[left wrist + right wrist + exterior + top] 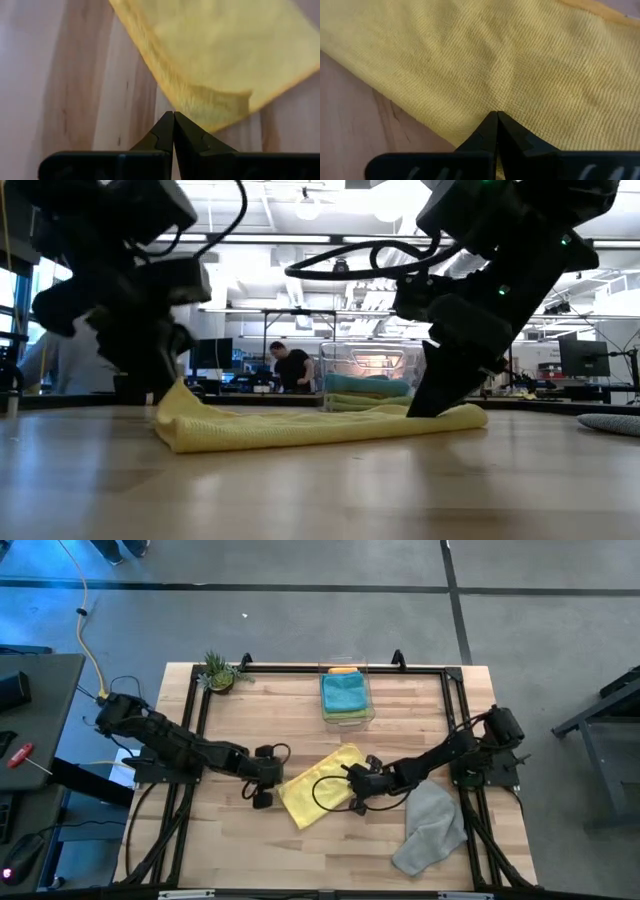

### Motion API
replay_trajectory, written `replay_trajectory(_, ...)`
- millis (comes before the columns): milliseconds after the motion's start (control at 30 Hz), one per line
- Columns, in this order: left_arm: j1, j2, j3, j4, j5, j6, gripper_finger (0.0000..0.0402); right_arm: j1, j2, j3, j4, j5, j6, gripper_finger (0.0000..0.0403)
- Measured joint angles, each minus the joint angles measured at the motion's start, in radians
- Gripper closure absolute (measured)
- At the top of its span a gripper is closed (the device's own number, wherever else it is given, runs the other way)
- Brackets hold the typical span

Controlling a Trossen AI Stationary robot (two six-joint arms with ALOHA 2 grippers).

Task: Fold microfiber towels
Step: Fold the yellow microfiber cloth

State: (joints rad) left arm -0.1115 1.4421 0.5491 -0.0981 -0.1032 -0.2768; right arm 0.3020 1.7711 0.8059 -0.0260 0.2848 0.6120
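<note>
Yellow towel (pixel 322 796) lying folded mid-counter (pixel 240 850), a robot pincer at each side.
Left pincer (pixel 263 798) clenched at its left edge; right pincer (pixel 357 806) clenched, tip on the cloth. Grey towel (pixel 432 827) lies crumpled to the right; teal towel (pixel 344 692) sits in the clear bin (pixel 368 712).

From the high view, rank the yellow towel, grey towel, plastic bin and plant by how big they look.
1. Yellow towel and grey towel: look alike, so no ranking between them.
2. Plastic bin.
3. Plant.
</note>
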Motion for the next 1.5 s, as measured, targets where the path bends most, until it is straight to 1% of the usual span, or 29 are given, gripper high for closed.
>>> replay_trajectory(167, -0.018, 0.040, -0.041, 0.066, 0.013, -0.009, 0.0401, 0.006, -0.030, -0.003, -0.022, -0.016, -0.048, 0.0403)
replay_trajectory(300, -0.047, 0.076, -0.049, 0.141, 0.002, -0.009, 0.0402, 0.006, -0.072, -0.003, -0.033, -0.029, -0.067, 0.0403)
replay_trajectory(467, -0.078, 0.102, -0.048, 0.203, -0.001, -0.023, 0.0402, 0.022, -0.154, -0.003, -0.088, -0.044, -0.070, 0.0403)
replay_trajectory(533, -0.092, 0.105, -0.048, 0.220, 0.011, -0.043, 0.0401, 0.029, -0.183, -0.003, -0.140, -0.040, -0.042, 0.0403)
replay_trajectory(600, -0.109, 0.105, -0.049, 0.245, 0.035, -0.062, 0.0401, 0.029, -0.205, -0.003, -0.222, -0.001, 0.016, 0.0403)
replay_trajectory(667, -0.129, 0.105, -0.049, 0.275, 0.039, -0.078, 0.0401, 0.020, -0.207, -0.003, -0.295, 0.039, 0.087, 0.0403)
replay_trajectory(700, -0.137, 0.105, -0.049, 0.286, 0.037, -0.086, 0.0401, 0.013, -0.206, -0.003, -0.325, 0.043, 0.113, 0.0403)
replay_trajectory(800, -0.166, 0.105, -0.049, 0.310, 0.015, -0.110, 0.0401, -0.014, -0.179, -0.003, -0.325, 0.049, 0.136, 0.0403)
replay_trajectory(900, -0.193, 0.105, -0.049, 0.338, -0.011, -0.130, 0.0401, -0.049, -0.138, -0.003, -0.288, 0.047, 0.113, 0.0403)
replay_trajectory(1000, -0.218, 0.105, -0.049, 0.358, -0.029, -0.152, 0.0401, -0.087, -0.101, -0.003, -0.288, 0.049, 0.093, 0.0403)
replay_trajectory(1100, -0.246, 0.098, -0.049, 0.356, -0.012, -0.173, 0.0401, -0.122, -0.081, -0.003, -0.278, 0.063, 0.066, 0.0403)
replay_trajectory(1200, -0.268, 0.047, -0.048, 0.349, 0.005, -0.183, 0.0401, -0.152, -0.074, -0.003, -0.260, 0.080, 0.015, 0.0403)
replay_trajectory(1333, -0.264, -0.037, -0.046, 0.310, -0.069, -0.163, 0.0401, -0.191, -0.074, -0.003, -0.209, 0.082, -0.111, 0.0403)
replay_trajectory(1400, -0.244, -0.077, -0.047, 0.236, -0.107, -0.153, 0.0401, -0.213, -0.066, -0.003, -0.158, 0.081, -0.181, 0.0403)
replay_trajectory(1500, -0.200, -0.087, -0.048, 0.155, -0.132, -0.150, 0.0401, -0.241, -0.060, -0.003, -0.101, 0.054, -0.259, 0.0403)
